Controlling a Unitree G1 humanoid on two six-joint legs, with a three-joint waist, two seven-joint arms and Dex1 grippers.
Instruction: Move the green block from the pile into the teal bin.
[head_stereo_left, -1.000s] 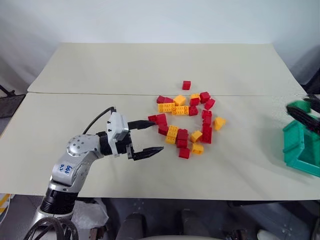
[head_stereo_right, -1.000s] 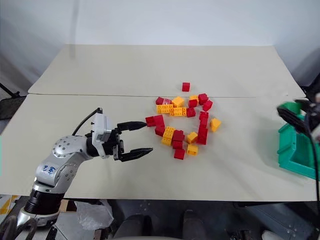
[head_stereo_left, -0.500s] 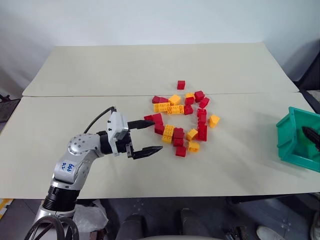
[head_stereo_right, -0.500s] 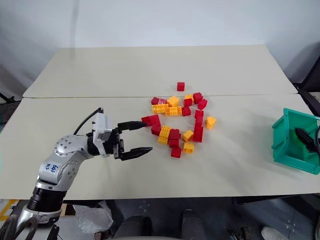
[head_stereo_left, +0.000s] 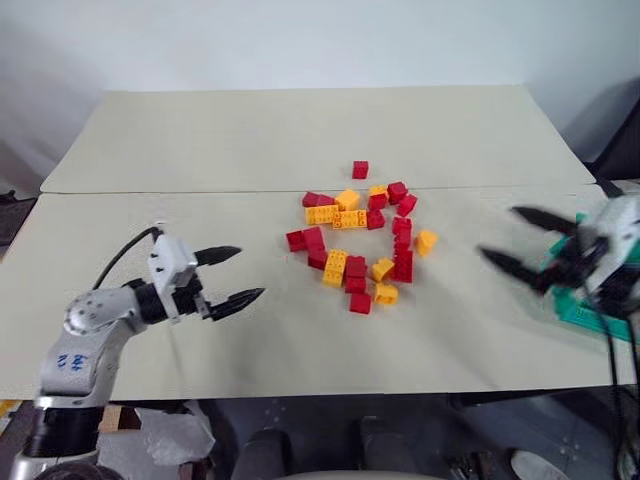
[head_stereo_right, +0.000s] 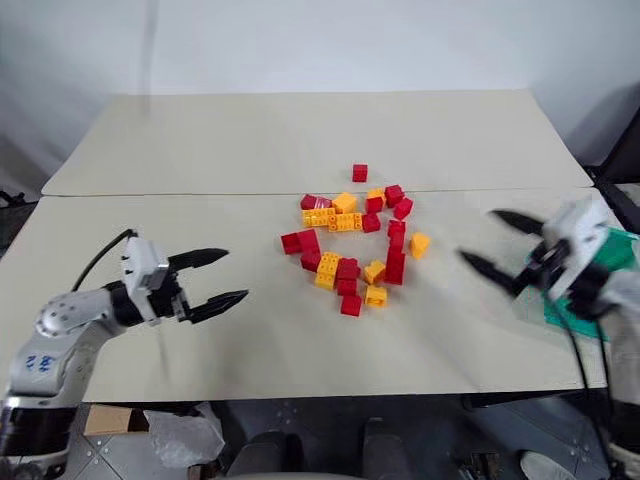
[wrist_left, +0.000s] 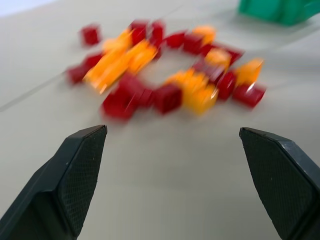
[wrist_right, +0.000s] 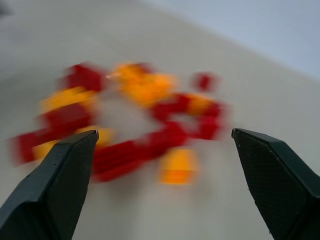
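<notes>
1 bin (head_stereo_left: 590, 310), 2 claws, ~24 bricks (head_stereo_left: 360, 245)

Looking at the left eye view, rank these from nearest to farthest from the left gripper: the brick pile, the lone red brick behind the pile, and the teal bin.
1. The pile, mid-table, to the right of the left gripper.
2. The lone red brick, just beyond the pile's far edge.
3. The teal bin, at the table's right edge, partly behind the right gripper.

A beige table (head_stereo_left: 200, 150) (seam running across it) before a pale wall (head_stereo_left: 300, 40).
</notes>
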